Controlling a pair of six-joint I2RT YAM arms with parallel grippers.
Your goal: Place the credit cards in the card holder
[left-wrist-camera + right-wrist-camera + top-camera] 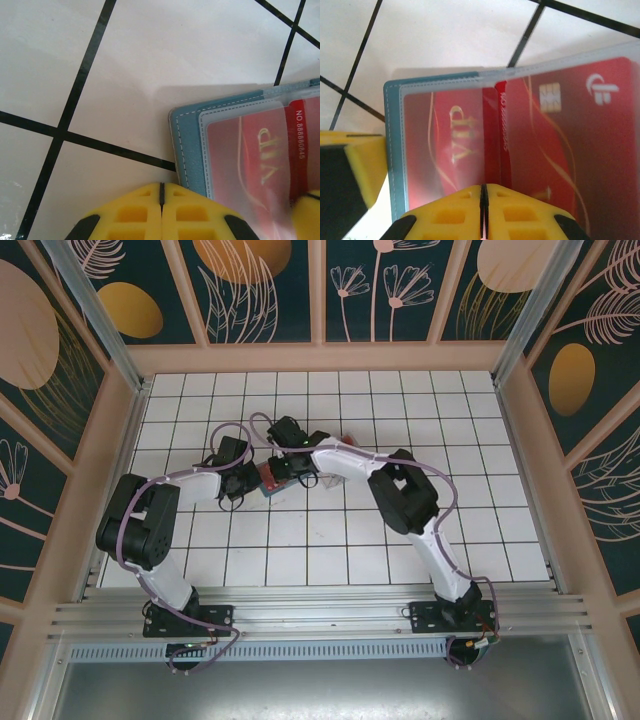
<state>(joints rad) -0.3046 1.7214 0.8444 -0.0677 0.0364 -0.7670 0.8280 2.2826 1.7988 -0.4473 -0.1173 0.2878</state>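
Note:
The teal card holder [268, 481] lies open on the white tiles between the two grippers. In the left wrist view its stitched teal edge [187, 150] frames a clear sleeve over a red VIP credit card [295, 145]. The left gripper [161, 189] [247, 485] is shut, its tip at the holder's near corner. In the right wrist view the holder [392, 130] fills the frame, with the red card [495, 135] showing as a bare strip between clear sleeves. The right gripper [483, 189] [278, 474] is just opening, tip resting over that card. No yellow-tan cards are in view.
The floor is white tile with black lines [400, 530], walled by wooden panels [320, 358]. The left gripper's yellow finger [365, 165] sits at the holder's left edge. A small reddish thing [346, 438] peeks out behind the right arm. Open tiles lie right and near.

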